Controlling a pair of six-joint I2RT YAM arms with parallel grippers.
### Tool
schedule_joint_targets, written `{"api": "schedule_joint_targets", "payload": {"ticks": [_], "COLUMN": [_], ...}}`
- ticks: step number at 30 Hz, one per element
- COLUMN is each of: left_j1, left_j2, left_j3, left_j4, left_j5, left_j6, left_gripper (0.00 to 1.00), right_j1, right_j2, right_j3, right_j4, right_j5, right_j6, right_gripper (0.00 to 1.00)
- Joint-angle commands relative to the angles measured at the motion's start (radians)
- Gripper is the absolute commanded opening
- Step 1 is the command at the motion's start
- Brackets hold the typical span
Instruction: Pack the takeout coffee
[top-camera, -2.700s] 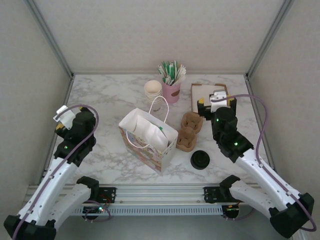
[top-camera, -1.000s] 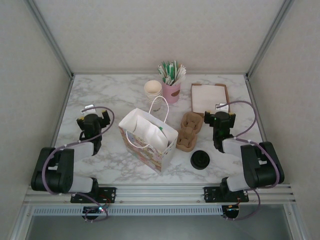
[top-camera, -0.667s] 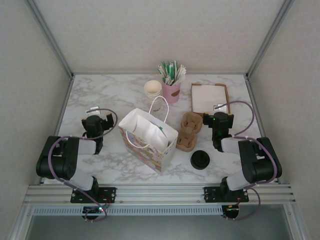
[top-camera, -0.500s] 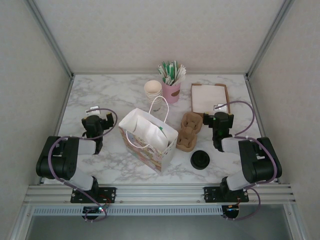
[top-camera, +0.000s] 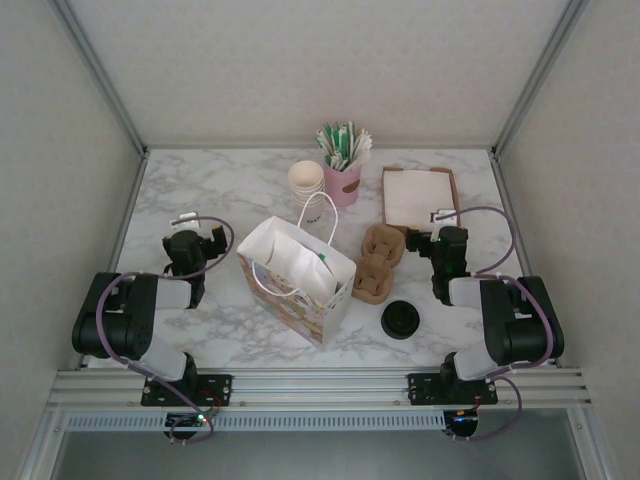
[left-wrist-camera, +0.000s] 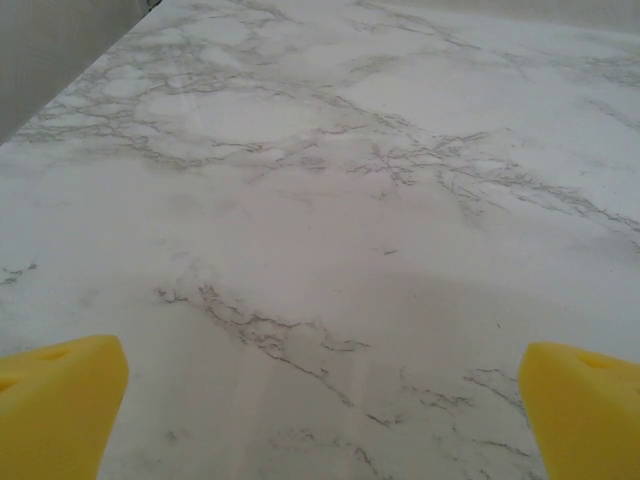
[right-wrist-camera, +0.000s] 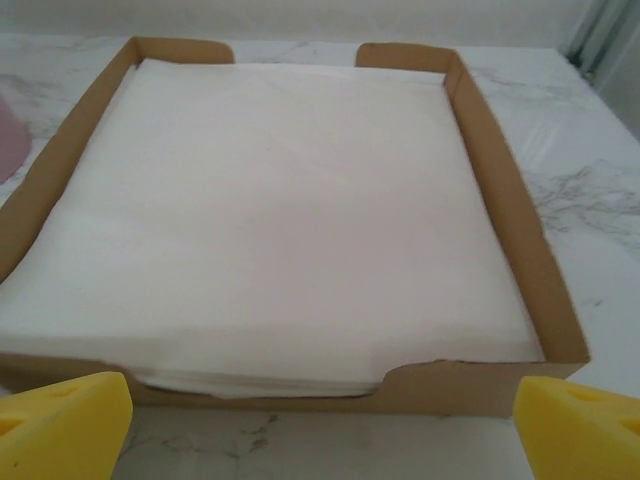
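Marble tabletop (top-camera: 200, 190). Left gripper (left-wrist-camera: 320, 420) spread wide over bare marble, mid-left. Right gripper (right-wrist-camera: 320, 430) spread wide, facing napkin box (right-wrist-camera: 300, 200), upper right. Black coffee cup (top-camera: 400, 320) lid lies lower centre-right, near cup tray (top-camera: 378, 262) and paper bag (top-camera: 295, 275), untouched.

Ahead of my left tool (left-wrist-camera: 320, 420) the grey-veined marble worktop (left-wrist-camera: 330, 200) lies bare as far as I can see. The tall white paper bag with handles (top-camera: 295, 272) walls off its right side. My right tool (right-wrist-camera: 320, 425) faces the low brown cardboard tray of white napkins (right-wrist-camera: 460, 388), just beside it. The brown pulp cup carrier (top-camera: 378, 262) stands between the bag and that tool.
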Motion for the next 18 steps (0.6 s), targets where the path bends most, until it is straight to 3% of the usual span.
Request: {"api": "schedule_joint_targets", "payload": {"ticks": [1, 18], "left_j1": [0.01, 0.009], "left_j2": [-0.003, -0.002], "left_j3": [0.012, 0.011], "left_j4": [0.023, 0.024], "left_j5": [0.017, 0.019], "left_j6": [0.005, 0.005], "left_gripper": [1.0, 1.0], "right_j1": [-0.028, -0.035], "right_j2": [0.039, 0.038], "right_j3": [-0.036, -0.015], "right_j4": [0.097, 0.06], "right_j5": [-0.069, -0.041], "right_j6": [0.019, 0.038], "right_gripper": [0.99, 0.99]}}
